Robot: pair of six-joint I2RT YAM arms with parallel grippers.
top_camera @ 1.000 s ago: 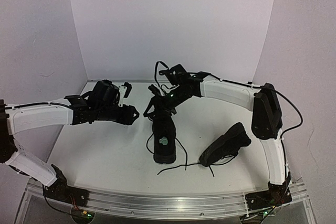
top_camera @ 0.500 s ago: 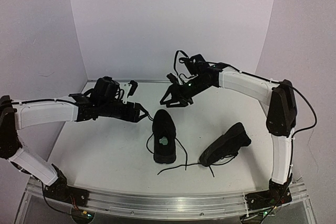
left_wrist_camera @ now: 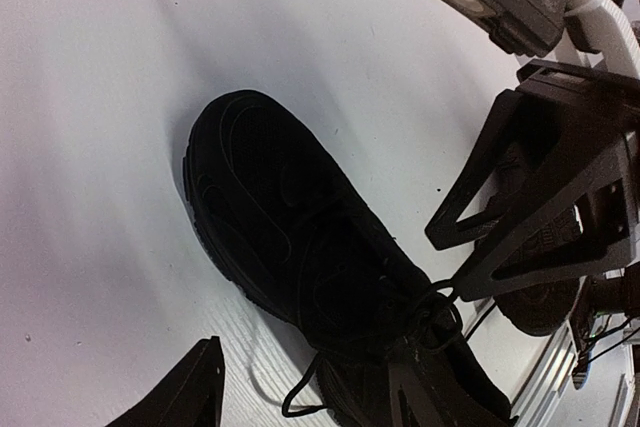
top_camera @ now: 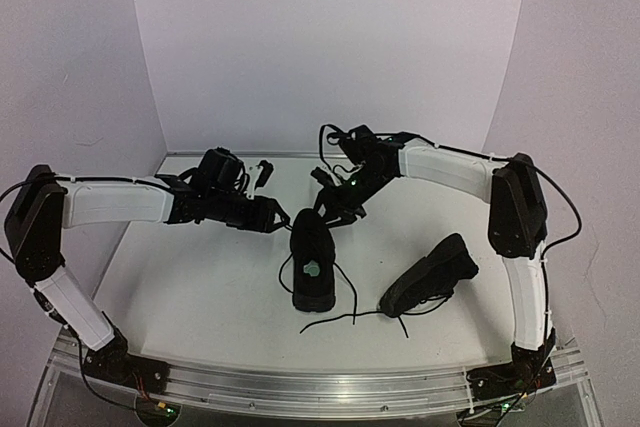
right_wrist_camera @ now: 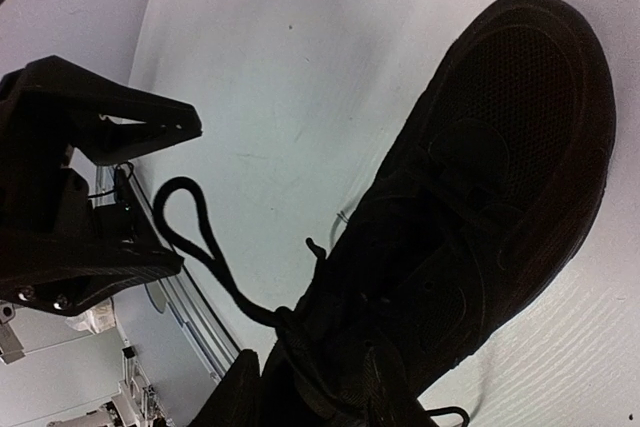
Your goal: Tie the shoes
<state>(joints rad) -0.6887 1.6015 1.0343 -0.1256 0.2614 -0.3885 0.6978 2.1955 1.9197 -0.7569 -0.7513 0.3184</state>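
One of the shoes (top_camera: 312, 265) stands upright mid-table, toe away from me, a pale label in its insole. It fills the left wrist view (left_wrist_camera: 290, 237) and the right wrist view (right_wrist_camera: 480, 187). The other shoe (top_camera: 432, 275) lies on its side to the right, with loose laces (top_camera: 330, 322) trailing in front. My left gripper (top_camera: 276, 218) hovers open at the upright shoe's left front, its fingers straddling a lace loop. My right gripper (top_camera: 336, 211) is open just above the toe, its fingers either side of the lace knot (right_wrist_camera: 315, 357). A lace loop (right_wrist_camera: 190, 217) reaches toward the left gripper's fingers.
A metal rail (top_camera: 320, 385) runs along the table's near edge, with both arm bases bolted to it. White walls close in the back and both sides. The right arm's cable (top_camera: 565, 212) hangs beside its elbow.
The left gripper has moved right, up to the upright shoe. The right gripper lifted back off the shoe, then came down again beside its toe with a narrower opening.
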